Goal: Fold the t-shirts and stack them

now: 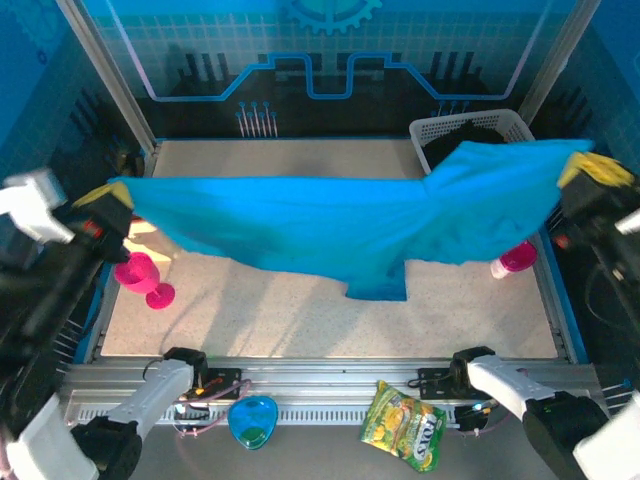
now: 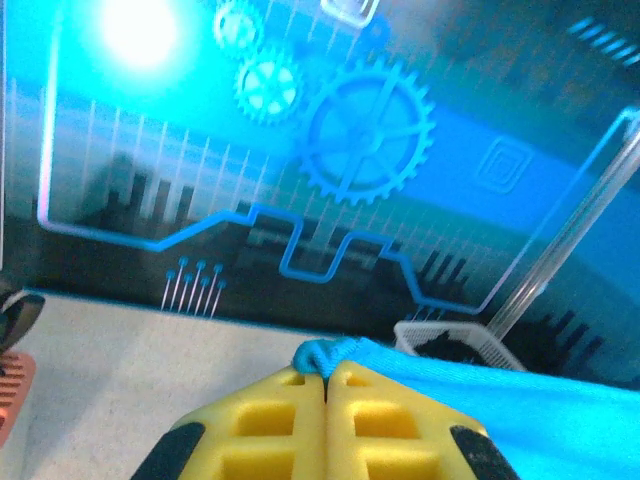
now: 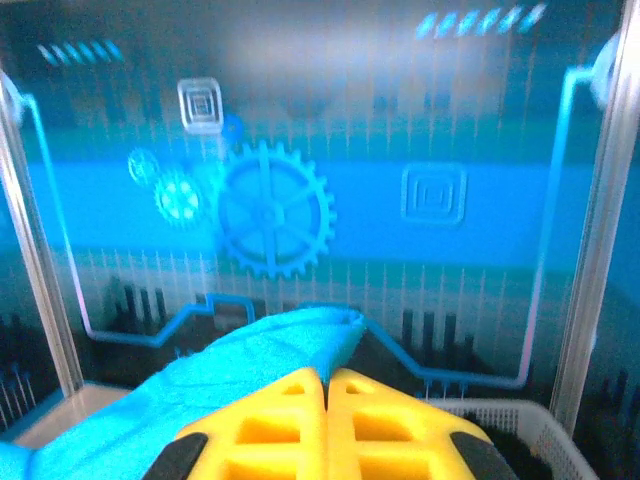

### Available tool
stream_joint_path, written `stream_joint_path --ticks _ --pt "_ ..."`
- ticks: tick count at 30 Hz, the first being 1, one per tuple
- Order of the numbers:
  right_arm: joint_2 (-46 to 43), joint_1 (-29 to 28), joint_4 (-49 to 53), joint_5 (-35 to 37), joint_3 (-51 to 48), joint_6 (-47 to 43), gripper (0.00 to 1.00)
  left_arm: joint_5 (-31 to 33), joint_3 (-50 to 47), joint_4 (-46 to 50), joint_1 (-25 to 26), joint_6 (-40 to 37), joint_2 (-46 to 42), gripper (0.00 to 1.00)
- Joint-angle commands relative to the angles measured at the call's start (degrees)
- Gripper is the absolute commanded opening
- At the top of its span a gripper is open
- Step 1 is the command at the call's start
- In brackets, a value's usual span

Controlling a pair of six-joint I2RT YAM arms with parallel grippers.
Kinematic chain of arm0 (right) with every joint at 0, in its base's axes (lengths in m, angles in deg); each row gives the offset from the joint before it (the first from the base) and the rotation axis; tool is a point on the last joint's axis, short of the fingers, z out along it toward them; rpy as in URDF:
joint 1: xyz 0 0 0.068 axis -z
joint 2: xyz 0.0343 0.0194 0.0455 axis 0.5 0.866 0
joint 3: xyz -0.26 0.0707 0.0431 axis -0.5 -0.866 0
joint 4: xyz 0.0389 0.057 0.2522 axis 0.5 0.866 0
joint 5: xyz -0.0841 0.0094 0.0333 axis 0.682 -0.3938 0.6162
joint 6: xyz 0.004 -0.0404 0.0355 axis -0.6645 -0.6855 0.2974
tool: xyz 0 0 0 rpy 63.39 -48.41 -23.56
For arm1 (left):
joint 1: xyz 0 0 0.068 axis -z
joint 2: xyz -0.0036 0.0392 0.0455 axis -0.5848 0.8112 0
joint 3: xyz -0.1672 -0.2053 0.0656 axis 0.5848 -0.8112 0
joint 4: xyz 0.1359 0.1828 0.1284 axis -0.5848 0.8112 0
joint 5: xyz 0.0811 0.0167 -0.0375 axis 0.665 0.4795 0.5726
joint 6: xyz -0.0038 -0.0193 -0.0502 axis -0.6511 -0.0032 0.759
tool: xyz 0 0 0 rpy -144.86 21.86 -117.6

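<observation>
Left end effector (image 2: 325, 380) and right end effector (image 3: 326, 380) clamped tight, arms seemingly lifted, far apart.

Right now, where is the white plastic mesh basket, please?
In the top view, the white plastic mesh basket sits at the far right corner of the table, behind the raised teal-blue t-shirt.

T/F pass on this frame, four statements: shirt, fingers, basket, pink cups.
1. The left fingers and right fingers are shut on the teal shirt. True.
2. The teal shirt lies folded on the table. False: it hangs stretched between the two arms, above the table.
3. The white basket holds dark cloth. True.
4. Both pink cups stand in the basket. False: the left pink cup and right pink cup are on the table, at opposite sides.
</observation>
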Motion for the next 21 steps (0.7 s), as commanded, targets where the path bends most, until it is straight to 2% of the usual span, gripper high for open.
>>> stream_joint_path --ticks 1,8,14,17,21 --pt "-0.13 0.03 5.46 0.13 6.52 -0.42 0.00 -0.01 2.96 4.43 0.10 -0.31 -0.69 0.00" --pt "1.67 0.04 2.25 4.39 9.06 -3.60 0.00 1.50 7.67 4.98 0.11 -1.61 1.28 0.00" --pt "8.66 -0.09 -2.95 6.40 7.41 -6.94 0.00 4.39 8.90 2.49 0.14 -4.89 6.53 0.00" --pt "12.78 -0.09 -5.85 6.70 4.82 -9.09 0.00 5.82 6.49 -0.39 0.09 -6.55 9.26 0.00" --pt "18.13 -0.05 -11.17 4.60 -2.27 -10.57 0.00 7.21 -2.89 -7.04 0.14 -7.84 11.93 0.00"
